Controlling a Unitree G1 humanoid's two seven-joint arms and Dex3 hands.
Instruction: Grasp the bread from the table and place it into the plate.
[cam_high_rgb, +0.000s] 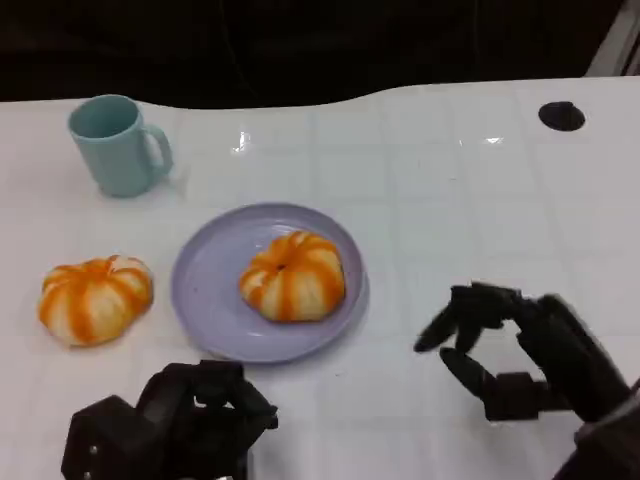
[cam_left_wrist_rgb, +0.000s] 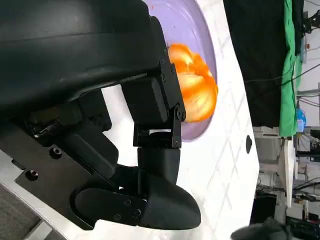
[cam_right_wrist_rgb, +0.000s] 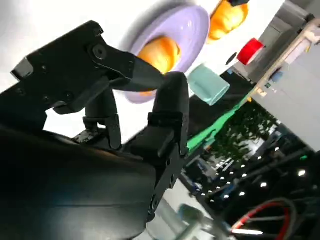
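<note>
one round orange-and-white striped bread (cam_high_rgb: 294, 275) sits in the lilac round plate (cam_high_rgb: 205, 285); a second striped bread (cam_high_rgb: 95, 297) lies on the white surface (cam_high_rgb: 450, 200), nearer the clenched, empty left robot hand (cam_high_rgb: 190, 415). right robot hand (cam_high_rgb: 500, 345) released.

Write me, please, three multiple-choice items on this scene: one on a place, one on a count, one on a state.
1. Where is the mug?
A. beyond the plate, to the left
B. on the plate
C. beside the right hand

2. How many breads are there?
A. one
B. two
C. three

3. What does the right hand hold?
A. a bread
B. the mug
C. nothing

Key: 1 A, it stands at the far left; 2 B, one bread on the plate, one bread on the table left of the plate; 3 C, its fingers are apart, empty.
</note>
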